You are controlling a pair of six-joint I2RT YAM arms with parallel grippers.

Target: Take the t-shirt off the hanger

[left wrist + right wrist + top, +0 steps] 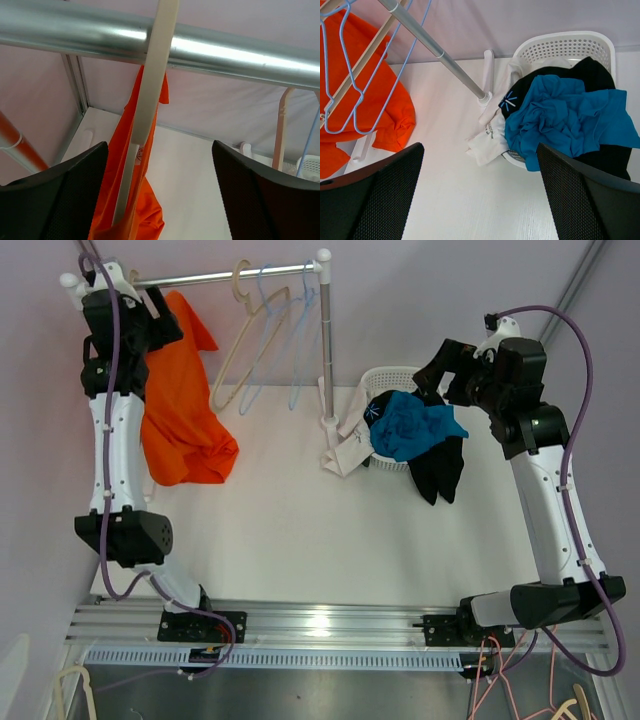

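While the left gripper point(159, 146) hangs just under the metal rail point(225, 54) with its fingers spread wide, the cream hanger point(150, 85) and the orange t-shirt point(117, 170) draped on it run down through the gap between them. Whether either finger touches the cloth cannot be told. The t-shirt hangs at the left end of the rail, and its lower part reaches down to the table point(300, 530). Further along the rail are bare hangers point(262, 325), cream and blue, and then the upright post point(325, 340).

The right gripper point(479, 148) is also spread and holds nothing, above the table near a white basket point(560, 42). The basket holds a blue shirt point(565, 120) lying over a black garment point(590, 70). A white garment point(487, 140) spills over the basket's rim onto the table beside the post's foot.

Only the top view takes in the whole rail and both arms. Only the left wrist view shows the hanger crossing the rail up close.
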